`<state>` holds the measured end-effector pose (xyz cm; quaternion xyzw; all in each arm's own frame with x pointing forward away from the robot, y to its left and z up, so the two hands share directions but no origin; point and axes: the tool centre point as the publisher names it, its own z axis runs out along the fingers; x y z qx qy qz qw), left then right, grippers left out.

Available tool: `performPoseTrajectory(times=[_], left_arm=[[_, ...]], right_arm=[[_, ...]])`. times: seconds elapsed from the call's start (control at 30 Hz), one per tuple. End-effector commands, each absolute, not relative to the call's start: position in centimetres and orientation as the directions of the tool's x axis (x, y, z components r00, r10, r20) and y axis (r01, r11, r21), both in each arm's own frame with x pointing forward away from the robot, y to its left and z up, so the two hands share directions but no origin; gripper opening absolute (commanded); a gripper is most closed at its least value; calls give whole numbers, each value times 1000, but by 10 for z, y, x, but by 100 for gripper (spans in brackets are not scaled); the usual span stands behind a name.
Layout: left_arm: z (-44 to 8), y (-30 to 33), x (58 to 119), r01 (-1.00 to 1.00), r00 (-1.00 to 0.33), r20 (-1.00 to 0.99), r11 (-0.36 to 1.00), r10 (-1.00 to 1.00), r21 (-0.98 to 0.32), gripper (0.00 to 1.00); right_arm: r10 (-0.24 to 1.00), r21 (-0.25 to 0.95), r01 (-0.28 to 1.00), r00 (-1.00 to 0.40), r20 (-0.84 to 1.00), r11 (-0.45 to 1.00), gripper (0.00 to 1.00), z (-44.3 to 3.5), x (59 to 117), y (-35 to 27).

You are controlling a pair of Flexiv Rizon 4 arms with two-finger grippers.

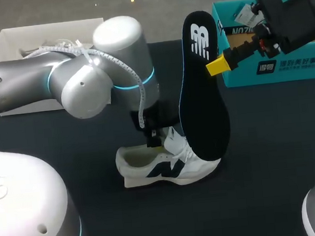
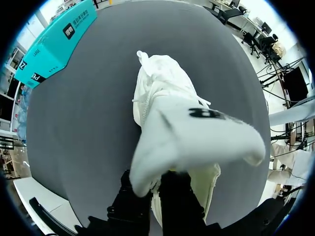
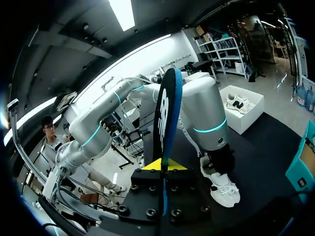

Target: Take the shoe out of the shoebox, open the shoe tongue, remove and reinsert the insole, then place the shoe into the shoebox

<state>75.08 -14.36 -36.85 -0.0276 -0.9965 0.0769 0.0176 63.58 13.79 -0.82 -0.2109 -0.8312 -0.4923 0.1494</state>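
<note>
Since my right fingers [image 1: 215, 66] are pinched shut on the black insole [image 1: 201, 91], it stands on end in the air, gripped by its edge near the upper, logo end. In the right wrist view it rises edge-on from between the yellow tips. Its lower end overlaps the toe of the white shoe [image 1: 167, 164] in the head view; I cannot tell if they touch. My left fingers [image 2: 155, 191] stand narrow, clamped on the shoe tongue [image 2: 197, 130], which is pulled up out of the shoe's mouth. The shoe sits upright on its sole at the middle of the dark surface [image 1: 273, 157], toe toward 3 o'clock, outside the teal shoebox [image 1: 276, 70] at 1 o'clock. A white box [image 1: 5, 43] at 11 o'clock holds another shoe [image 3: 238, 103].
</note>
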Motion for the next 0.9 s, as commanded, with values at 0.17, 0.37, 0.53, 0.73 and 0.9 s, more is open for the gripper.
performPoseTrajectory(times=[0.17, 0.37, 0.53, 0.73, 0.9], left_arm=[[-363, -139, 751, 93, -994, 42, 982, 101, -166, 0], [-339, -137, 759, 432, -890, 114, 896, 442, -104, 0], [-336, -143, 774, 643, -730, 239, 762, 641, -80, 0], [-331, -150, 787, 863, -435, 299, 488, 849, -130, 0], [-316, -151, 796, 911, -302, 273, 361, 913, -198, 0]], right_arm=[[203, 754, 498, -866, 457, 428, 0, -9, 637, 139], [203, 754, 498, -866, 457, 428, 0, -9, 637, 139], [203, 754, 498, -866, 457, 428, 0, -9, 637, 139], [203, 754, 498, -866, 457, 428, 0, -9, 637, 139], [203, 754, 498, -866, 457, 428, 0, -9, 637, 139]])
